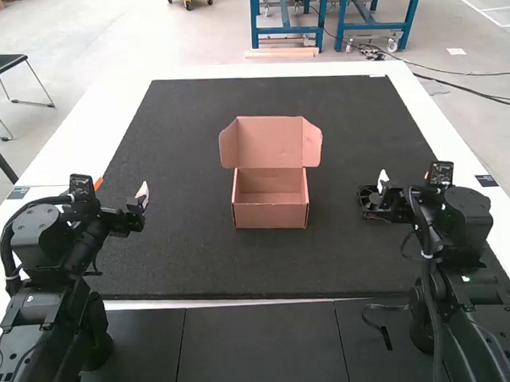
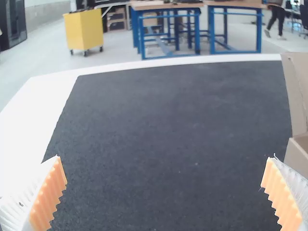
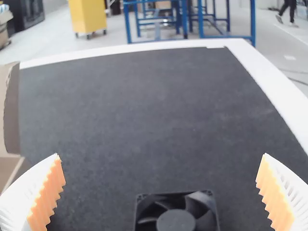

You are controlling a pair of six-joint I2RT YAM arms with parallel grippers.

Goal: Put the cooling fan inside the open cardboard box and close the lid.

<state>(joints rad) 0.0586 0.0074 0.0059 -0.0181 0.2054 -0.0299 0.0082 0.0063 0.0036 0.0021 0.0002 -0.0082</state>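
- Standing wide apart: the ribbed orange pads (image 3: 45, 197) of your right gripper (image 1: 382, 191), with nothing between them.
- Fan (image 3: 175, 214): on the mat just ahead of those pads and centred in the gap. You cannot see any contact with it. It sits at the table's right side, well apart from the box.
- Fan attitude: lying flat, hub and blades facing up, so its spin axis points upward. The frame is square, so it has no real long axis, and its edges lie roughly square to your gripper's line.
- Left gripper (image 1: 140, 198): pads (image 2: 48, 192) likewise spread and empty, over bare mat at the table's left side.
- Box (image 1: 270, 199): mid-mat between your two arms, mouth up. The high view shows nothing inside it. Its longer side runs left to right across the table.
- Lid (image 1: 270, 142): standing upright off the box's back wall with its side tabs flared. The mouth is fully open from above and from the front.
- Mat (image 1: 184, 126): black, covering most of the white table (image 1: 107, 104).
- Done so far, by my judgement: nothing. The fan is outside the box and the lid is up.
- Left for you: close on the fan, carry it across to the box, set it down flat inside, let go, then fold the lid forward and down.
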